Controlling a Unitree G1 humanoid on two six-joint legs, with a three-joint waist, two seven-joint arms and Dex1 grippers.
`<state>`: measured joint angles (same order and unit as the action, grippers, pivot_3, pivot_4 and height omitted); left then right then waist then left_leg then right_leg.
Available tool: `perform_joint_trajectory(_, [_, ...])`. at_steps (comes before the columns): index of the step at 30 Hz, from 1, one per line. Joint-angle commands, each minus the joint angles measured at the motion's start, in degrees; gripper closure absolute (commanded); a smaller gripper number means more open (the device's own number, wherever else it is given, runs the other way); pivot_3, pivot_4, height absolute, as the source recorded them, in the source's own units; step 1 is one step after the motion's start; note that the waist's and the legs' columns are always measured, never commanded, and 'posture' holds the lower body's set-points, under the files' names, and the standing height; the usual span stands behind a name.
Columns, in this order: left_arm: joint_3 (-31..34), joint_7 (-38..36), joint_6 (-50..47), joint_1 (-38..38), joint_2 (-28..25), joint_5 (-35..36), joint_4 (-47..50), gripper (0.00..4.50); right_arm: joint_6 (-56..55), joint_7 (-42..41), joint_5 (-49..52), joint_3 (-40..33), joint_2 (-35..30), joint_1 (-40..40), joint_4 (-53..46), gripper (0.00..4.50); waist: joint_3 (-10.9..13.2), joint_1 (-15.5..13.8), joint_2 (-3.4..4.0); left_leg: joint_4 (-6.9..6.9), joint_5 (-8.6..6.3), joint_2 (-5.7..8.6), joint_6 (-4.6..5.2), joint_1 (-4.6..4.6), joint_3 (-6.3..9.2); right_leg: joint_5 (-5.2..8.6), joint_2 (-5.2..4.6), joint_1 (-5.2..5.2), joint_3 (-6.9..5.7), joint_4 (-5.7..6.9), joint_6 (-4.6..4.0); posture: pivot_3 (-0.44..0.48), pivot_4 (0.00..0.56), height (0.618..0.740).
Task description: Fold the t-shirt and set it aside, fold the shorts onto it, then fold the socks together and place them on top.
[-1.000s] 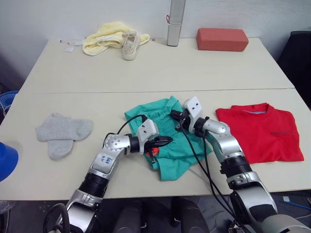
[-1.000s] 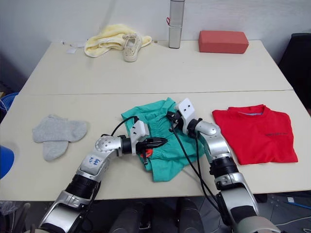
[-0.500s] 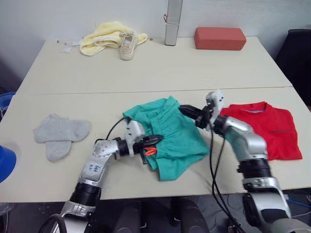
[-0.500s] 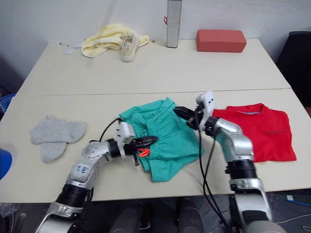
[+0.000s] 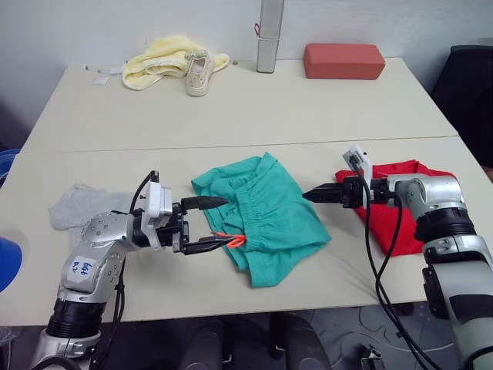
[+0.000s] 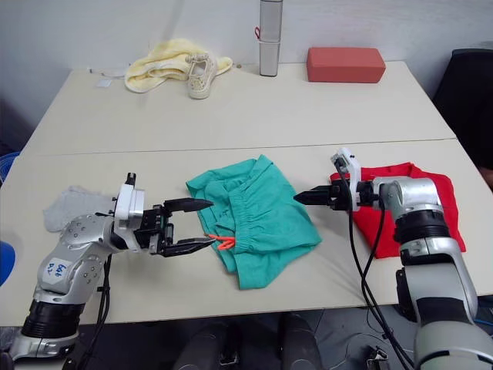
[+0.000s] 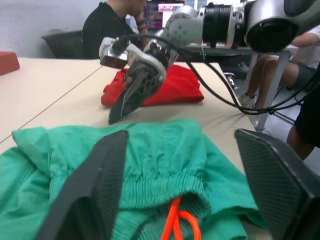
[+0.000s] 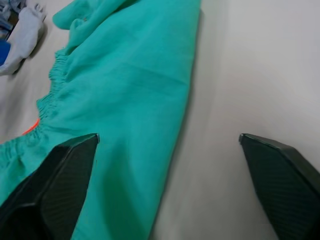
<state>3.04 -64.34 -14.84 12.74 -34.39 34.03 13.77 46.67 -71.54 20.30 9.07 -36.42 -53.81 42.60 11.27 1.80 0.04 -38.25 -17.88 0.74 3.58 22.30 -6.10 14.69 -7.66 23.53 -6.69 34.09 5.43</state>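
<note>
Where the two tables (image 5: 254,108) meet, just nearer than the seam, the teal shorts (image 5: 266,216) lie crumpled in a soft heap at mid-table, their long axis running from far-left to near-right. The gathered elastic waist crosses the middle of the heap, and the coral-orange drawstring (image 5: 231,240) pokes out at its left, toward the left gripper (image 5: 218,224). That gripper hovers just left of the shorts with its black fingers spread wide apart, holding nothing, pointing right. The right gripper (image 5: 311,196) points left at the shorts' right edge; in the right wrist view its ribbed fingers stand well apart and empty.

Behind the right gripper, at the right edge of the table, the red t-shirt (image 5: 393,208) lies folded, partly hidden by the arm. The grey knit socks (image 5: 73,208) lie at the left, behind the left arm.

At the far side sit a pale yellow cloth (image 5: 158,62), a beige sneaker (image 5: 196,72) resting against it, an upright grey cylinder (image 5: 266,42) and a red rectangular block (image 5: 343,61).
</note>
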Motion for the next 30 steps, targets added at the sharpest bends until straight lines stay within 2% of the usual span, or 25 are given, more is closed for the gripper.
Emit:
perform_joint_trajectory(1, [1.4,-0.3,-1.6,-1.8,-1.4,2.3,3.8,0.01,-0.9,-5.4,-4.3,5.5,2.6,-0.1,4.0,0.00,0.0,0.0,-0.03,0.01,-0.01,-0.01,-0.01,-0.01,0.01,0.00,0.02,-0.01,0.00,0.00,0.00,0.000,0.150,0.740])
perform_joint_trajectory(6, [3.6,0.1,-3.4,-3.2,-3.0,3.8,4.6,0.01,5.9,-15.1,-4.9,10.4,5.7,-2.3,3.2,0.00,0.0,0.1,-0.07,0.02,-0.04,-0.13,-0.11,-0.05,0.01,0.03,0.13,0.00,0.01,0.01,-0.05,0.000,0.150,0.740])
perform_joint_trajectory(9, [4.6,0.7,-4.1,-3.9,-3.4,4.4,5.2,0.01,7.8,-17.5,-6.3,13.0,7.2,-3.1,3.4,0.00,0.0,0.1,-0.07,0.02,-0.08,-0.18,-0.18,-0.05,0.03,0.05,0.15,0.00,0.00,0.02,-0.09,0.000,0.150,0.740])
perform_joint_trajectory(11, [5.3,0.9,-4.5,-4.6,-3.8,4.4,5.6,0.01,7.5,-14.3,-7.0,11.8,9.5,-3.7,5.1,0.00,-0.1,0.1,-0.10,0.02,-0.11,-0.18,-0.24,-0.05,0.05,0.05,0.16,0.00,-0.02,0.00,-0.09,0.000,0.150,0.740])
perform_joint_trajectory(18, [6.4,1.9,-3.6,-6.6,-3.4,3.7,6.2,0.01,13.3,-16.5,-6.4,12.4,13.0,-4.5,5.1,0.00,-0.1,0.4,-0.14,0.03,-0.34,-0.25,-0.64,-0.13,0.03,0.11,0.22,0.00,-0.02,0.08,-0.19,0.000,0.150,0.740])
perform_joint_trajectory(23, [5.7,2.1,-1.8,-8.1,-2.7,2.7,6.5,0.01,17.3,-17.8,-6.4,14.7,17.9,-3.9,6.0,0.00,-0.2,0.8,-0.17,0.03,-0.35,-0.30,-0.66,-0.15,0.02,0.13,0.26,0.01,-0.04,0.11,-0.24,0.000,0.150,0.740])
perform_joint_trajectory(26, [5.8,2.6,-1.5,-9.0,-2.7,2.5,7.3,0.01,16.4,-16.4,-5.9,11.9,20.5,-4.6,7.9,0.00,-0.6,1.3,-0.16,0.07,-0.39,-0.36,-0.73,-0.17,0.03,0.16,0.33,0.01,-0.06,0.12,-0.28,0.000,0.150,0.740])
perform_joint_trajectory(30, [6.9,3.1,-1.0,-11.6,-3.1,2.5,8.6,0.00,16.2,-14.7,-3.3,6.0,21.8,-5.8,9.7,0.93,-0.7,1.4,-0.12,0.10,-0.40,-0.39,-0.75,-0.16,0.02,0.17,0.36,0.04,-0.06,0.12,-0.31,0.000,0.150,0.740])
